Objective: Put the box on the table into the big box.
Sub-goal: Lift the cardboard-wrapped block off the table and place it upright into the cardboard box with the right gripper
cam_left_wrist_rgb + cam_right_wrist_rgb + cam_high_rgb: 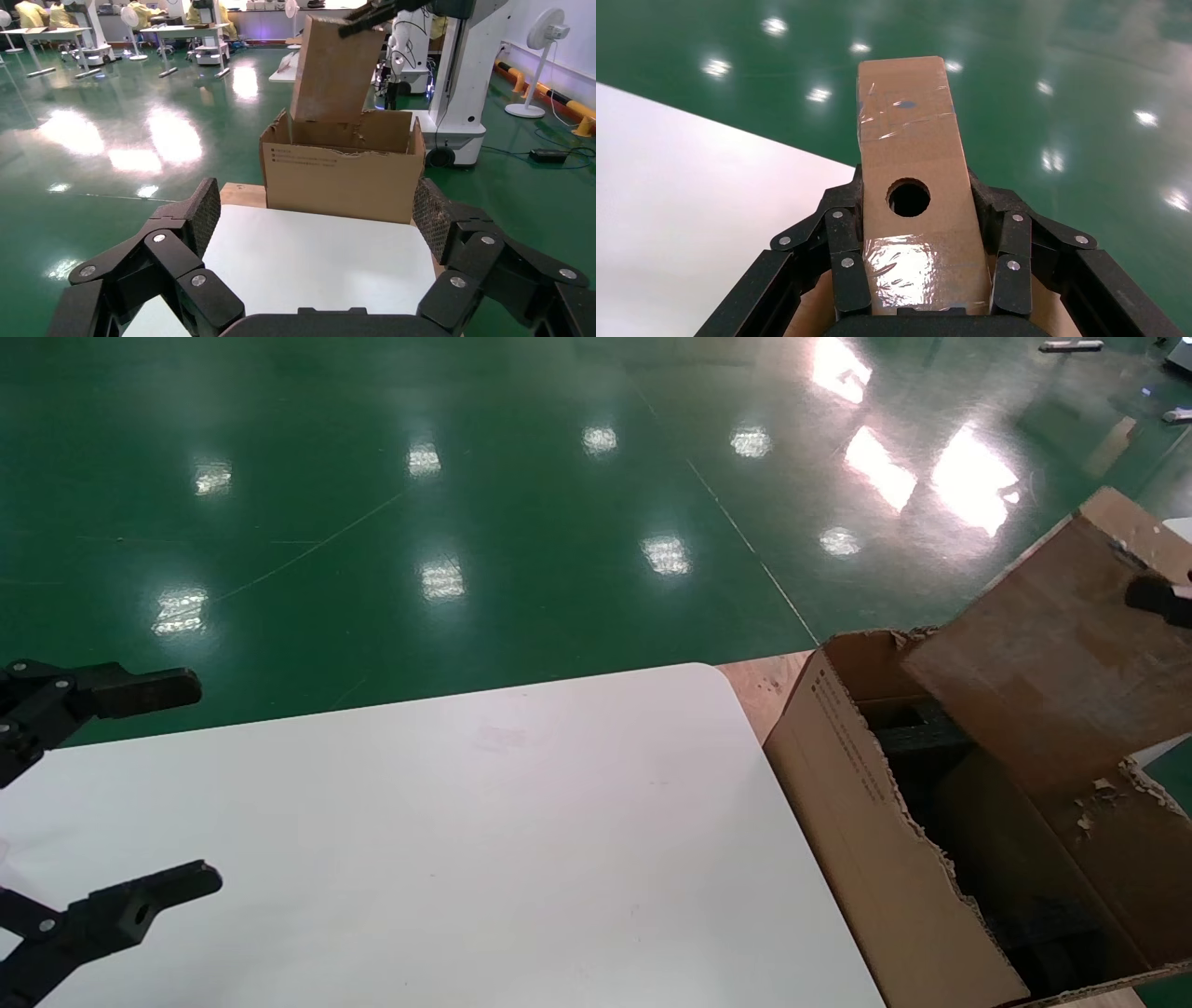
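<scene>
Glossy green floor [521,523] with light reflections; background: white standing fan [545,42], second white robot base [457,84], yellow-clad workers [31,14] at far benches.

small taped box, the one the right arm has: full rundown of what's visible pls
The box is plain brown cardboard, long and narrow, with glossy clear tape across its ends and a round hole in the face toward the wrist camera. The right tool is shut on its two broad faces. It is off the table, held tilted above the big box, its lower end dipping behind the torn rim; whether it touches anything inside cannot be seen.
</scene>
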Motion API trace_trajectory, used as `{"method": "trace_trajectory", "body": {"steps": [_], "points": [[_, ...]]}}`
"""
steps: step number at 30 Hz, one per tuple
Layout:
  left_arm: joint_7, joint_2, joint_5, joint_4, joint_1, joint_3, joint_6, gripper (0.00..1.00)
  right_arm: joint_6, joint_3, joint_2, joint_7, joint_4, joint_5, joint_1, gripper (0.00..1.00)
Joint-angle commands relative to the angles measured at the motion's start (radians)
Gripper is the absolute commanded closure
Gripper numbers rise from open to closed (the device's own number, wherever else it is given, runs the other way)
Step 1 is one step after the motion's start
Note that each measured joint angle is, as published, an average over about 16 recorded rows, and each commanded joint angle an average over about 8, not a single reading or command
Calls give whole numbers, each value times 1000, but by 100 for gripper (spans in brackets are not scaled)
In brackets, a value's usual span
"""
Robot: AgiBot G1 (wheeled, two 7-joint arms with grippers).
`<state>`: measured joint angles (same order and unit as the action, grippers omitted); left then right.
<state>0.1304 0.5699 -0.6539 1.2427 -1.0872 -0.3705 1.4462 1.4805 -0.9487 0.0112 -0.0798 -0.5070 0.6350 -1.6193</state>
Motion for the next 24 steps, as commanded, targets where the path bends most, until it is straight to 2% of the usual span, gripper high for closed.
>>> {"method": "trace_trajectory", "body": {"steps": [1,5,13,24], "points": [[0,0,0,0,0,0,0,0,-20,-27,5,35,49,-34,23,100],[0,0,0,0,0,0,0,0,-33,-67,34,66,113,-116,85,100],[0,0,0,0,0,0,0,0,-10,-135,73,87,182,-225,228,100],[0,0,0,0,0,0,0,0,-18,-156,110,90,316,-394,402,100]]}}
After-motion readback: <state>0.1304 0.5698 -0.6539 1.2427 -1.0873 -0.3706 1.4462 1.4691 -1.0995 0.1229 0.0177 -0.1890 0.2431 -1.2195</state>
